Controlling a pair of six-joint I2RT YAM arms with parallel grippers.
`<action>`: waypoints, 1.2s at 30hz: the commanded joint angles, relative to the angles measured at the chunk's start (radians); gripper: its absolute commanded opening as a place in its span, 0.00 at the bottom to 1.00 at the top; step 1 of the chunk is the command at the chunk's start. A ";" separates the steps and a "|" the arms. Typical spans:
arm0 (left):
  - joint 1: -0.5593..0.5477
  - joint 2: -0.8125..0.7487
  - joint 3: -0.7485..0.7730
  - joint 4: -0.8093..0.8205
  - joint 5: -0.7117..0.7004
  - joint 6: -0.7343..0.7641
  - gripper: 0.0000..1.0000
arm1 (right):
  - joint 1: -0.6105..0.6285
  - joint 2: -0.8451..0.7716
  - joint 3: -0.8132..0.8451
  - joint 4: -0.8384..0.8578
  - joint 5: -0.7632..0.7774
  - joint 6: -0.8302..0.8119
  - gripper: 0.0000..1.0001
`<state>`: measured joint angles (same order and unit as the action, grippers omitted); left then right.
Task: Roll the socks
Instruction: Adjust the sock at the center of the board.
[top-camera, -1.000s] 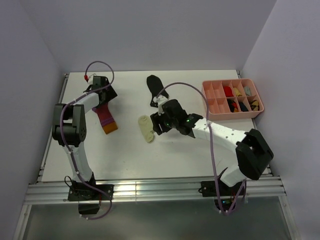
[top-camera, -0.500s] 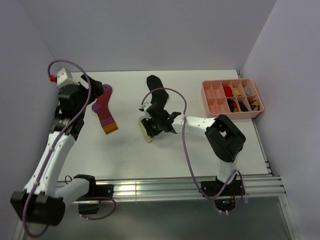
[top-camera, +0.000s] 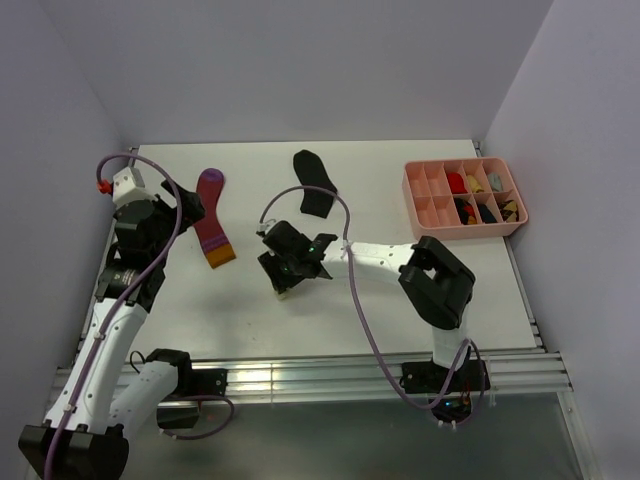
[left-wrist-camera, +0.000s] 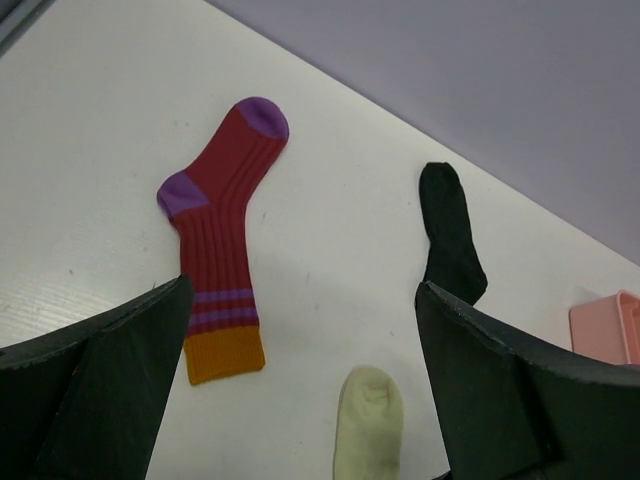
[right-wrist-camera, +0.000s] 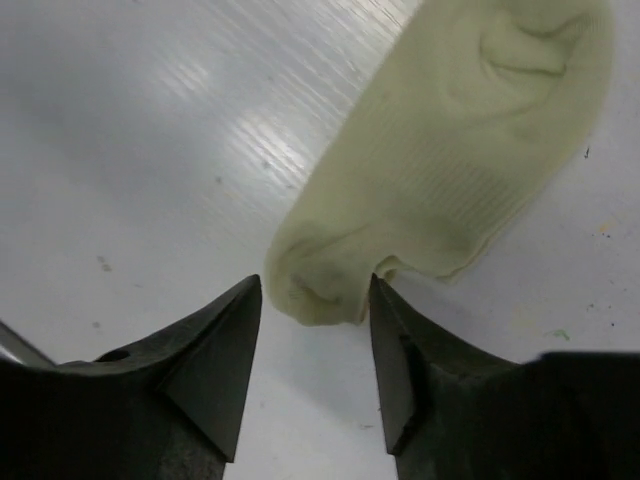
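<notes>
Straddling the rounded end of the cream sock (right-wrist-camera: 450, 130), the right gripper (right-wrist-camera: 315, 300) stands with its jaws set narrow, about as wide as that end. Both fingertips sit at the fabric's edges; whether they truly pinch it I cannot tell. The rest of the sock lies flat on the white table (top-camera: 250, 320), reaching away from the fingers. The left gripper (left-wrist-camera: 300, 330) hangs above the table, jaws spread wide, holding nothing. Ahead of it the magenta sock (left-wrist-camera: 225, 230) lies flat, with the black sock (left-wrist-camera: 450, 235) farther off, well apart.
</notes>
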<state>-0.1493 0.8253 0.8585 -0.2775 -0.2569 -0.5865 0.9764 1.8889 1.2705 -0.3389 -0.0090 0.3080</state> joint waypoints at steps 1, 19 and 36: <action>0.002 0.001 -0.013 0.009 0.036 0.025 0.99 | 0.019 -0.025 0.101 -0.071 0.050 0.002 0.56; 0.002 0.028 -0.044 0.035 0.100 0.062 0.99 | -0.107 0.120 0.294 -0.117 -0.120 -0.615 0.55; 0.002 0.046 -0.045 0.027 0.108 0.065 0.99 | -0.145 0.226 0.210 0.046 -0.043 -0.534 0.54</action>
<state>-0.1493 0.8703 0.8146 -0.2749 -0.1688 -0.5373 0.8574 2.0972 1.5005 -0.3531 -0.1051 -0.2775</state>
